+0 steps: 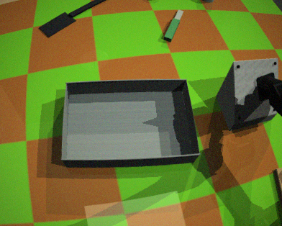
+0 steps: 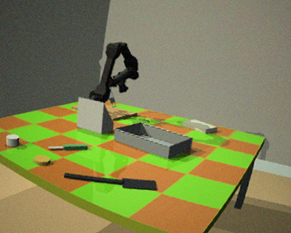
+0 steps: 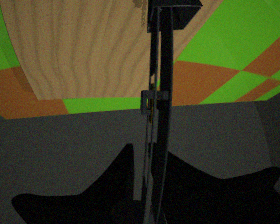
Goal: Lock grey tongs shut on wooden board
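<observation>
The tongs (image 3: 163, 65) look dark in the wrist view. Their arms lie close side by side with only a thin gap. They run from between my fingers up to a dark block at the top edge, with a small bracket partway. My gripper (image 3: 140, 148) is shut on them, raised above the table behind the stand in the exterior view. The wooden board (image 3: 90, 50) (image 2: 124, 116) lies beyond the tongs in the wrist view. The roasting tin (image 1: 129, 159) (image 2: 149, 144) is empty. The direction of the tips and the state of the lock cannot be told.
A grey wedge-shaped stand (image 1: 248, 79) (image 2: 91, 115) is beside the tin. A black spatula (image 1: 57, 24) (image 2: 139, 184), a green-handled tool (image 1: 173, 29) (image 2: 74, 147), a white cylinder (image 2: 13, 140) and a yellow disc (image 2: 42, 160) lie apart. A pale block (image 2: 200, 126) lies at the back.
</observation>
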`<state>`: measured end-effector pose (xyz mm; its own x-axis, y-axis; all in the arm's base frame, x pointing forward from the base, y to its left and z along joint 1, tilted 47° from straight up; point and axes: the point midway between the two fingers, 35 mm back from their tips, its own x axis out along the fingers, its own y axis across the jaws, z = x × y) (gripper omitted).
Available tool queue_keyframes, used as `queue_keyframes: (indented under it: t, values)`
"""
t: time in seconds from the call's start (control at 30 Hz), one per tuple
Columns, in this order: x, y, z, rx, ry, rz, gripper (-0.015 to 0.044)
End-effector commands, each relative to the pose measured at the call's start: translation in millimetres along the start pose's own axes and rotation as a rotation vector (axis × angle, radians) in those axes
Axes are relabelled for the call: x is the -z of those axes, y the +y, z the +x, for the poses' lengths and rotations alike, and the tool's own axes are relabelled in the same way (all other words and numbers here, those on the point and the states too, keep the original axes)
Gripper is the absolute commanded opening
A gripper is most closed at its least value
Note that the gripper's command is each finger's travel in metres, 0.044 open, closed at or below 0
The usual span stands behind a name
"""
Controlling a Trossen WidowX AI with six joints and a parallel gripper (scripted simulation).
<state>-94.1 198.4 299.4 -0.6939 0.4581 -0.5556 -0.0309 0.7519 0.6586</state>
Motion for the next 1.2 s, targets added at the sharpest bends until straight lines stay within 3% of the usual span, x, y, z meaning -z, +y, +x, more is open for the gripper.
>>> queue_keyframes:
  t: [0.0, 0.6, 1.17]
  values:
    - [1.6, -2.7, 2.7, 0.043, -0.046, 0.028, -0.015]
    - [-2.1, -19.4, 15.5, 0.206, -0.327, 0.122, -0.015]
    - [-0.3, -19.9, 14.6, 0.199, -0.609, 0.119, -0.015]
